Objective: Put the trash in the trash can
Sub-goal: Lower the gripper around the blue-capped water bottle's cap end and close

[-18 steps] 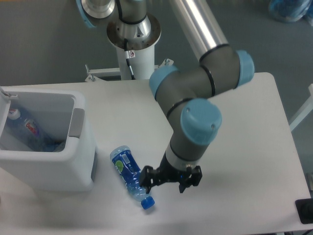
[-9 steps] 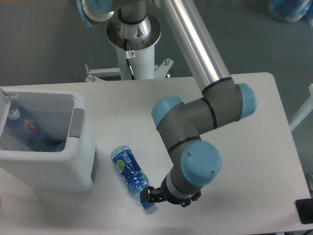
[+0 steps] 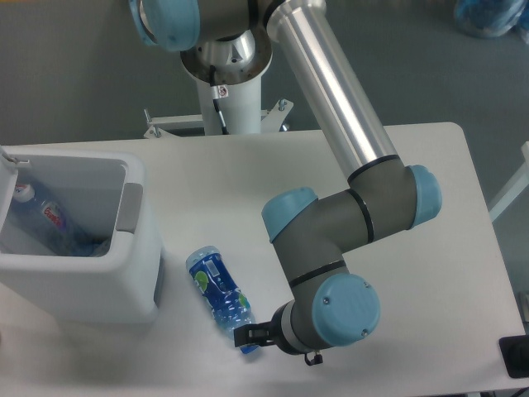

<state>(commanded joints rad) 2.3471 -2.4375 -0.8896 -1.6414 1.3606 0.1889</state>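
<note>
Tool (image 3: pixel 250 337): black, at the end of the grey arm with light-blue joint caps, over the worktop (image 3: pixel 430 207) at the cap end of the bottle. Mostly hidden under the wrist; only a dark finger tip shows, at the blue cap as seen in the picture; whether it is touching the cap or clear of it cannot be told. The fingers are spread.

Small clear plastic bottle (image 3: pixel 218 296): blue label, blue cap, lying on its side on the worktop, base toward 11 o'clock, cap toward 5 o'clock. Outside the bin, just at its 4 o'clock.

Trash can (image 3: pixel 99 285): white, boxy, rounded corners, open top, at the worktop's 9 o'clock edge. Grey panel (image 3: pixel 131 207) on its inner right wall.

Contents of trash can: one bottle with red-and-white label (image 3: pixel 43 217) leaning in the left half, and something bluish and translucent beside it, too unclear to name.

Arm base (image 3: pixel 226 59): white pedestal beyond the worktop at 12 o'clock.
</note>
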